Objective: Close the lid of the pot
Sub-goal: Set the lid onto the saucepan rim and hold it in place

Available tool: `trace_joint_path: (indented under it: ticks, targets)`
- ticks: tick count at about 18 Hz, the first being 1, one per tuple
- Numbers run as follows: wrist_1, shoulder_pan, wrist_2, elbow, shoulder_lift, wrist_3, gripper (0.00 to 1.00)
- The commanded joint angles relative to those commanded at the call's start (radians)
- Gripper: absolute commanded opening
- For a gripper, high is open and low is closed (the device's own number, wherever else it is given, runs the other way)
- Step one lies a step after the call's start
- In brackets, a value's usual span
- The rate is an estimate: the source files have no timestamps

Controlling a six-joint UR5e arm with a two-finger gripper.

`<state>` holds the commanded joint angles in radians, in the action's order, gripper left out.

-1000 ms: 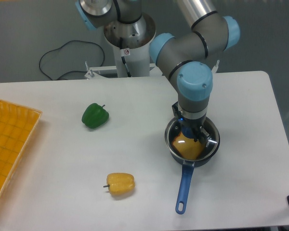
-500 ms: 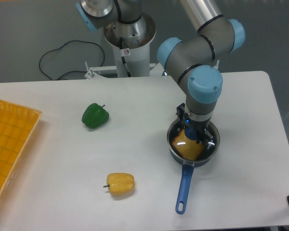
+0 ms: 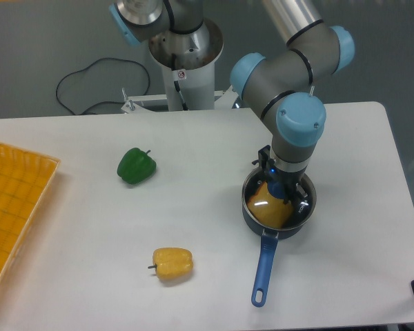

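Observation:
The pot (image 3: pixel 263 262) stands right of the table's centre, its long blue handle pointing toward the front edge. An orange-yellow thing lies inside it. The lid (image 3: pixel 259 207), clear glass with a silver rim, sits over the pot's mouth, almost level and nearly lined up with the rim. My gripper (image 3: pixel 283 190) reaches straight down onto the lid's centre. Its dark fingers appear closed around the knob, which they partly hide.
A green pepper (image 3: pixel 136 165) lies left of centre and a yellow pepper (image 3: pixel 172 264) nearer the front. An orange tray (image 3: pixel 14 200) fills the left edge. The arm's base (image 3: pixel 186 62) and a black cable (image 3: pixel 90 76) stand at the back.
The arm and gripper have shifted a little to the right, and the lid's silver rim moved with them to sit more squarely over the pot. The peppers have not moved.

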<state>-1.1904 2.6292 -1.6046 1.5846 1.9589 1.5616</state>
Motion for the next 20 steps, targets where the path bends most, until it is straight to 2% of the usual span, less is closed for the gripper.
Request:
trace_joint_path:
  ticks: [3,11,12,13,15,17,18,19,20]
  targets:
    - [0.002,0.003,0.0,0.002,0.0,0.0,0.3]
    - [0.0,0.002,0.0,0.0,0.002,-0.008,0.31]
    - [0.0,0.002,0.0,0.0,0.002,-0.005,0.36]
    - [0.002,0.003,0.002,0.0,0.003,-0.005,0.46]
    - [0.002,0.0,0.0,0.0,0.008,-0.006,0.47]
    - [0.009,0.0,0.0,-0.002,0.008,-0.008,0.54]
    - [0.012,0.0,0.0,0.0,0.009,-0.005,0.61]
    - [0.014,-0.002,0.0,0.0,0.009,-0.003,0.74]
    - [0.015,-0.002,-0.003,-0.002,0.011,-0.002,0.83]
